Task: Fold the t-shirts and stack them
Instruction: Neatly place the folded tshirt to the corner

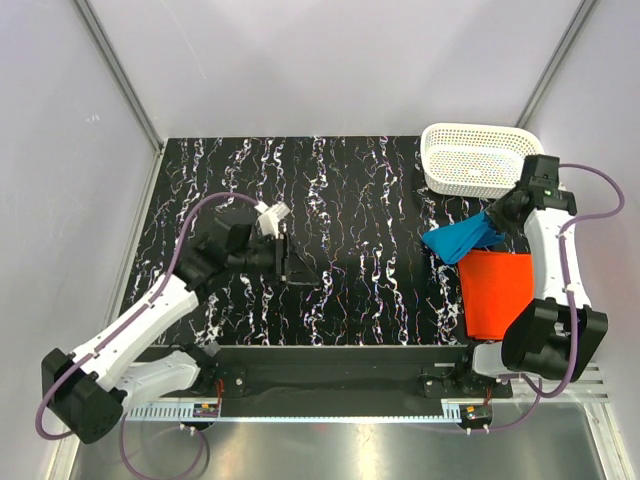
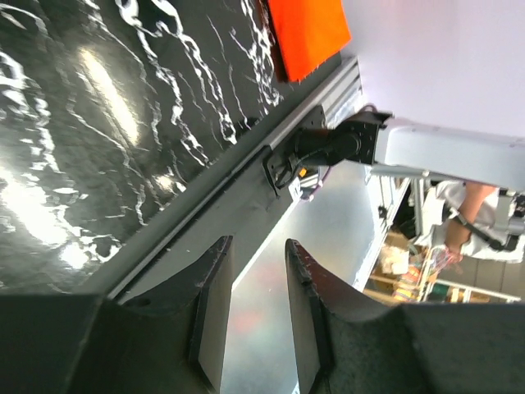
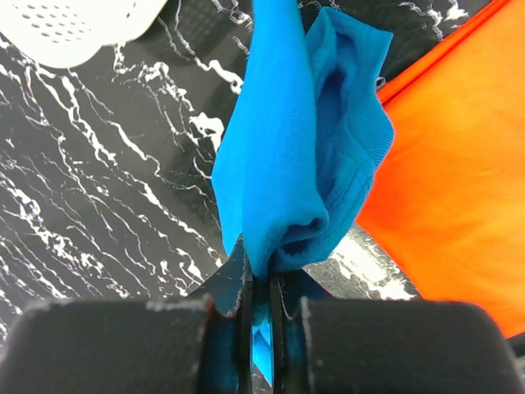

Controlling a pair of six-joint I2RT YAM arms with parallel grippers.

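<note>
The orange-red t-shirt lies folded flat at the table's near right; it also shows in the right wrist view and in the left wrist view. My right gripper is shut on the bunched bright blue t-shirt and holds it just left of and behind the orange-red one; the blue cloth hangs from between the closed fingers. My left gripper is open and empty over the middle of the table; its fingers stand apart.
A white perforated basket stands at the table's back right corner, close behind my right gripper; its rim shows in the right wrist view. The black marbled table ends at a metal rail along the near edge.
</note>
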